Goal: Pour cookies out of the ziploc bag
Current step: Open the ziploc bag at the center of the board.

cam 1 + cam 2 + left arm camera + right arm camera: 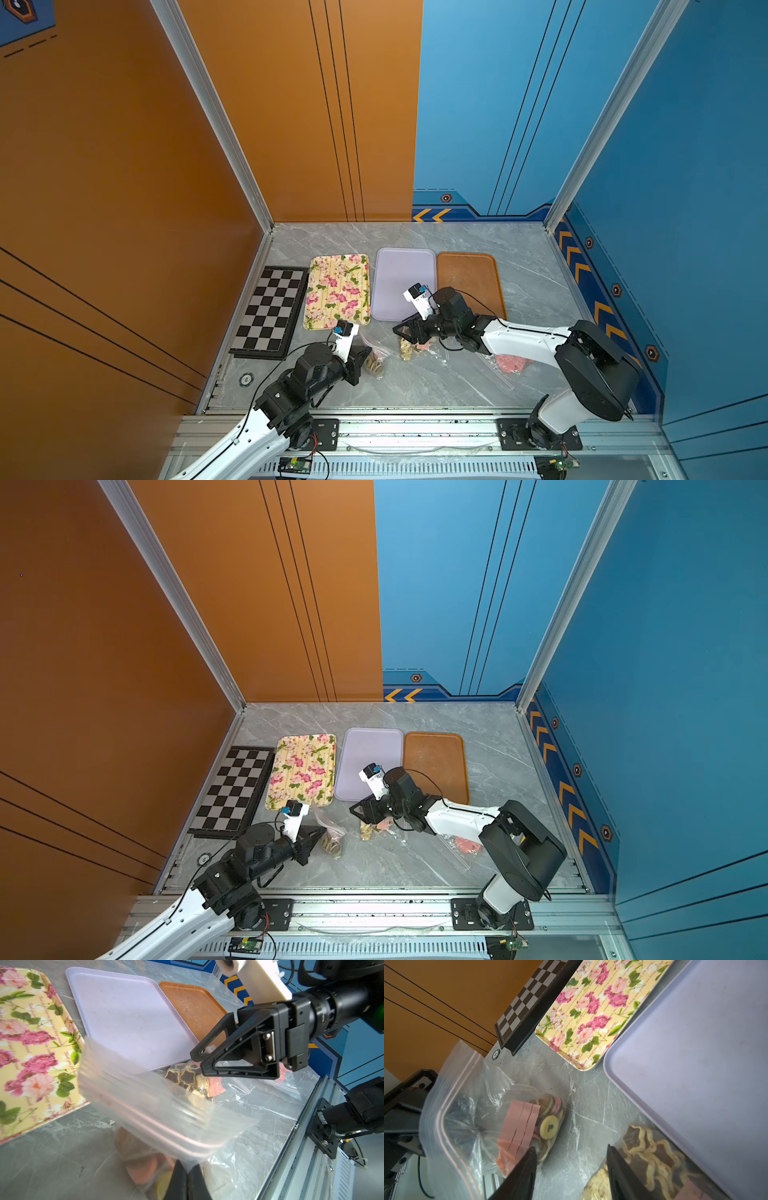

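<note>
1. Grey worktop (415, 386) first: chessboard (268, 311), floral tray (338, 291), lilac tray (399, 278) and brown tray (469, 274) line the far side.
2. The ziploc bag (145, 1109) of round cookies (549, 1126) is near the floral tray, pinched tight by the left tool (188, 1167).
3. The right tool (571, 1147), jaws apart and gripping nothing, hangs over a second bag (633, 1136) of flower-shaped cookies (652, 1153).
4. A third bag (509, 363) of pink discs is partly hidden under the right arm (519, 336).

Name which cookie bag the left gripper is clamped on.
The bag of round cookies, nearest the floral tray; the left gripper pinches its plastic. The star-cookie bag and pink-disc bag lie ungripped.
</note>
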Robot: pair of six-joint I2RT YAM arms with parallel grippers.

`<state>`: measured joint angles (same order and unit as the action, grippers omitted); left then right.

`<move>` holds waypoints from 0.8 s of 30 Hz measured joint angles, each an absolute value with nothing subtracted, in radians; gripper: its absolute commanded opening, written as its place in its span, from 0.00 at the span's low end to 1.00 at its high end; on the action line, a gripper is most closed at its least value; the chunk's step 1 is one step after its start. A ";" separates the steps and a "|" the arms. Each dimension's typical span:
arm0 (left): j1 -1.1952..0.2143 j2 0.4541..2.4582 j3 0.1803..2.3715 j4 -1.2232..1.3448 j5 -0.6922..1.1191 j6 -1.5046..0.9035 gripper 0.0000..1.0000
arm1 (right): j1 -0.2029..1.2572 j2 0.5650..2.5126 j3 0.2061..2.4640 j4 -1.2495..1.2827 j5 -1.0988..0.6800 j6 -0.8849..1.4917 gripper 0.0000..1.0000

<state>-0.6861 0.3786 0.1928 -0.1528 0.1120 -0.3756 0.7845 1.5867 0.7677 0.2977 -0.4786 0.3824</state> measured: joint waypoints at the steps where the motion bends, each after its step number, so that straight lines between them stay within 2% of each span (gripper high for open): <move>1: -0.686 0.372 0.193 -0.156 0.112 -0.376 0.00 | 0.789 1.592 0.772 0.296 -0.479 0.382 0.55; 10: -0.675 0.345 0.193 -0.178 0.112 -0.376 0.00 | 0.832 1.605 0.810 0.261 -0.480 0.336 0.54; 16: -0.671 0.340 0.192 -0.177 0.112 -0.376 0.00 | 0.868 1.683 0.852 0.265 -0.505 0.322 0.55; 24: -0.669 0.334 0.179 -0.177 0.113 -0.392 0.00 | 0.895 1.722 0.858 0.352 -0.591 0.339 0.55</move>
<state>-0.6685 0.3336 0.1791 -0.1768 0.1127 -0.3916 0.8951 1.7218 0.8577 0.3519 -0.5915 0.3386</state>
